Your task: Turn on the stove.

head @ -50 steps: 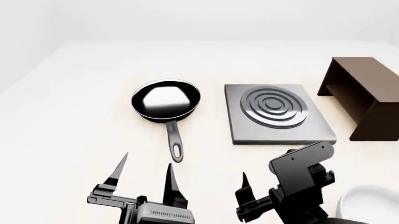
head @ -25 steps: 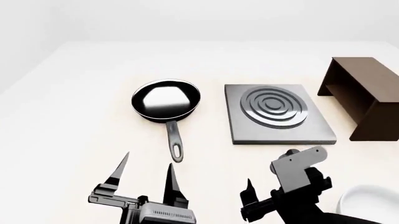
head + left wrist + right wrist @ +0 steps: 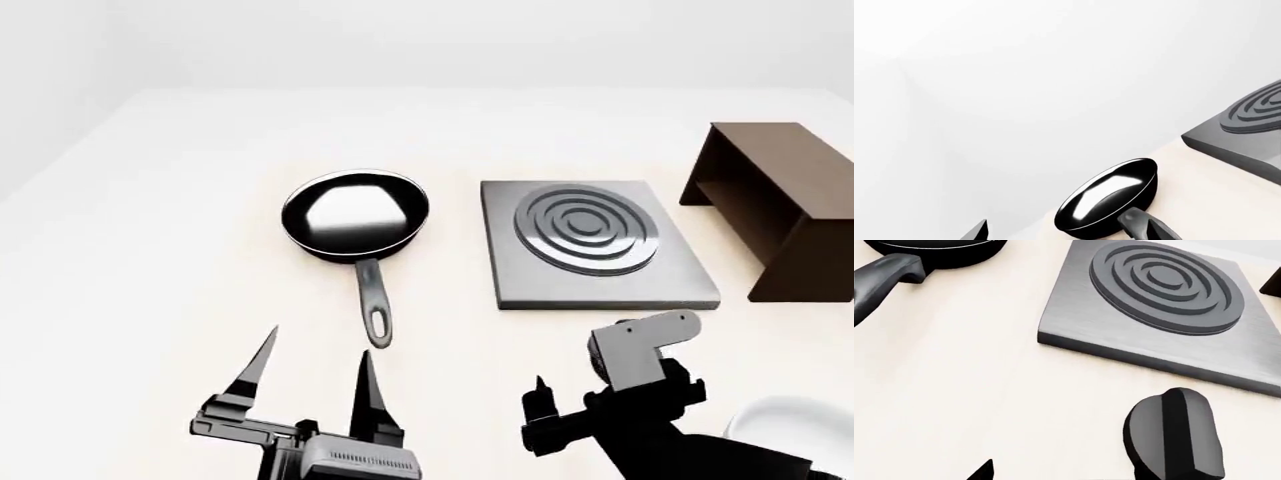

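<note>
The stove's grey square hotplate point(image 3: 587, 240) with raised rings lies right of centre on the table. The same hotplate point(image 3: 1157, 305) fills the far part of the right wrist view. Its small black ridged knob point(image 3: 1174, 435) sits on the table just before the hotplate's near edge; in the head view my right arm hides it. My right gripper point(image 3: 1061, 476) is open, low over the table, and the knob lies just ahead of one finger, with nothing between the fingers. That right gripper point(image 3: 574, 395) sits below the hotplate in the head view. My left gripper point(image 3: 316, 350) is open and empty near the pan handle.
A black frying pan point(image 3: 354, 215) lies left of the hotplate, its handle point(image 3: 375, 308) pointing toward me; the pan point(image 3: 1111, 200) also shows in the left wrist view. A dark brown wooden box point(image 3: 781, 205) stands at the right. A white bowl point(image 3: 787, 430) sits at the near right.
My right arm has drawn back toward me and sunk a little, its wrist turning. The left arm, pan and hotplate have not moved.
</note>
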Robot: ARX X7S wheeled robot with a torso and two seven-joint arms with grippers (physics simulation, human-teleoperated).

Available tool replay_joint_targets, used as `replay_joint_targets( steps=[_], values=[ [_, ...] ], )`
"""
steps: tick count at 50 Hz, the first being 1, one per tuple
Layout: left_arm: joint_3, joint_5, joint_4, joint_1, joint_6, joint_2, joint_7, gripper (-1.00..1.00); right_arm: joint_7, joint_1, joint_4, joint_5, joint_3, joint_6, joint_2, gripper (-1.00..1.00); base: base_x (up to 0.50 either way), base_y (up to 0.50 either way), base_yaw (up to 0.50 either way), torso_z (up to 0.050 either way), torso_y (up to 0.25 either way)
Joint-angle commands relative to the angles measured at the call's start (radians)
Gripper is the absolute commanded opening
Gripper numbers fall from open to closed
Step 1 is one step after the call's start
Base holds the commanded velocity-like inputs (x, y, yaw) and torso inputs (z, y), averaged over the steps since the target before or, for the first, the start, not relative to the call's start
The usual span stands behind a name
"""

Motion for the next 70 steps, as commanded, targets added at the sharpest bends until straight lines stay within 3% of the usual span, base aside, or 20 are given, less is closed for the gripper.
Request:
replay_joint_targets(
  steps=[1,70],
  values=[
    [0.005,0.003,0.005,0.0,-0.009,-0.001,-0.001,1.0,-0.052,0.016,0.108,-0.004,0.005,-0.031,-0.022,1.0,0.0,0.0,0.0,0.0,0.0],
    [0.026,0.001,-0.011,-0.017,-0.027,-0.012,-0.014,1.0,-0.199,0.046,0.399,-0.111,-0.017,-0.184,-0.058,1.0,0.0,0.0,0.0,0.0,0.0]
  ],
)
